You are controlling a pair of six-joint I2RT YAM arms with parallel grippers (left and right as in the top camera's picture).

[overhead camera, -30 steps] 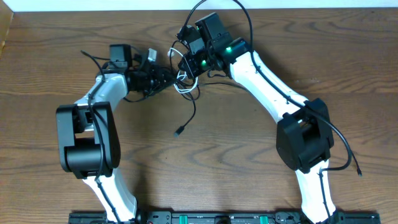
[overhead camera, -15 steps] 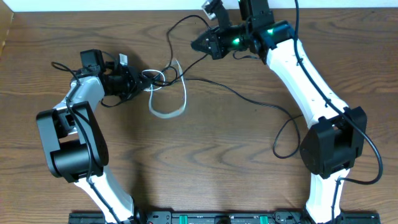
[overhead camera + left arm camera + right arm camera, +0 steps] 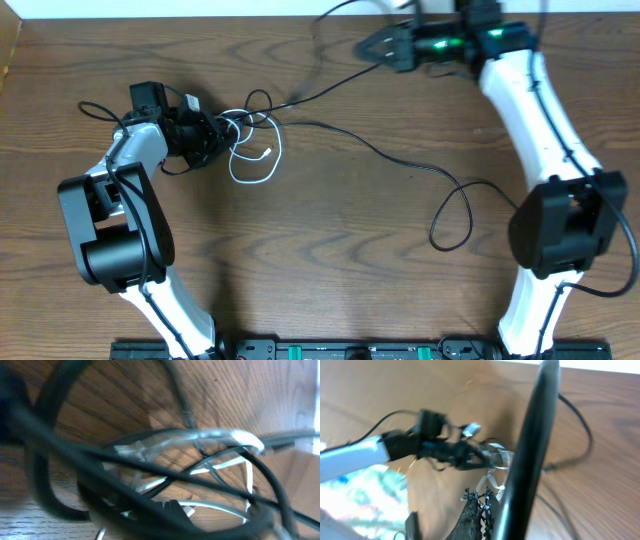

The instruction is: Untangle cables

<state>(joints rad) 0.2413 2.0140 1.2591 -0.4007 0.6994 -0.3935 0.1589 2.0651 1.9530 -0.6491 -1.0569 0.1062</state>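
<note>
Since the earlier view the right arm [image 3: 545,120] has swung out to the far edge of the desk [image 3: 330,290], toward its right corner, and the white loop has drawn in smaller against the knot. The left arm [image 3: 130,200] has kept its place near the far left part of the desk, apparently as the anchor that the other arm pulls against. The cables [image 3: 245,125] sit knotted just in front of it. One black cable [image 3: 335,83] is stretched from the knot toward the far edge, while a slack cable [image 3: 400,165] trails across the middle and curls near the right side. The white cable [image 3: 252,183] hangs off the knot as a small loop. The right gripper [image 3: 367,47] is closed tight, seemingly pinching the stretched black cable. The left gripper [image 3: 214,133] is also clamped, its fingers buried in the knot.
</note>
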